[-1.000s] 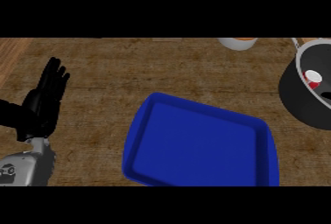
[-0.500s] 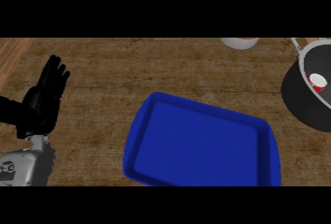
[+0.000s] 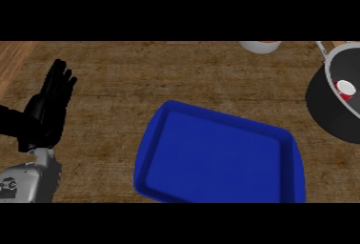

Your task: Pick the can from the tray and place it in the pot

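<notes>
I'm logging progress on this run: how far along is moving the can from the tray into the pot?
It looks done. The blue tray holds nothing, and the red-and-white can already sits inside the black pot at the right edge. Nothing is in hand: the left robot hand rests open at the left, fingers up, and the right one is out of view. No step appears left.

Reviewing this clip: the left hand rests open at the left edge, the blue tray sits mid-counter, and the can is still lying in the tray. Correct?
Not quite. The head view shows the can inside the pot at the right edge; the blue tray holds nothing. The left hand is open at the left, as stated.
</notes>
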Action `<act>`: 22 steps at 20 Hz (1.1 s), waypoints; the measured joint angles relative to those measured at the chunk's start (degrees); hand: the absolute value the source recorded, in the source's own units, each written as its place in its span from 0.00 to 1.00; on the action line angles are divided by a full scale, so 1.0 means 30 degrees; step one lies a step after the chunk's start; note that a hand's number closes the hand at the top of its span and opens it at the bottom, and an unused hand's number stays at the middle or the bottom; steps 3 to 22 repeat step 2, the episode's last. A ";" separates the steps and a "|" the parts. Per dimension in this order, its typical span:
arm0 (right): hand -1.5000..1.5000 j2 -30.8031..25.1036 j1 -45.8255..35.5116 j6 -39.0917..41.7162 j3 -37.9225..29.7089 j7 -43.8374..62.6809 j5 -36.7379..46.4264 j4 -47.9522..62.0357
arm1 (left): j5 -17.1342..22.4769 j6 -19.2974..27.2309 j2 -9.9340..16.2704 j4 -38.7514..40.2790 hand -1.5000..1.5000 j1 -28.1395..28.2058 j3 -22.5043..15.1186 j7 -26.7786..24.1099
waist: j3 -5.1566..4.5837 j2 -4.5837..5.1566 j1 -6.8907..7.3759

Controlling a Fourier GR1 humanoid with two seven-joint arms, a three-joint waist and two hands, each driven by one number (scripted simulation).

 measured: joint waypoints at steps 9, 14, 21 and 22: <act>0.00 -0.0223 0.0225 0.0127 -0.0019 0.0030 -0.0095 0.0060 | 0.0125 -0.0079 0.0002 -0.0023 0.50 0.0082 0.0091 -0.0100 | 0.0009 0.0011 0.0031; 0.00 -0.0223 0.0225 0.0127 -0.0019 0.0030 -0.0095 0.0060 | 0.0125 -0.0079 0.0002 -0.0023 0.50 0.0082 0.0091 -0.0100 | 0.0009 0.0011 0.0031; 0.00 -0.0223 0.0225 0.0127 -0.0019 0.0030 -0.0095 0.0060 | 0.0125 -0.0079 0.0002 -0.0023 0.50 0.0082 0.0091 -0.0100 | 0.0009 0.0011 0.0031; 0.00 -0.0223 0.0225 0.0127 -0.0019 0.0030 -0.0095 0.0060 | 0.0125 -0.0079 0.0002 -0.0023 0.50 0.0082 0.0091 -0.0100 | 0.0009 0.0011 0.0031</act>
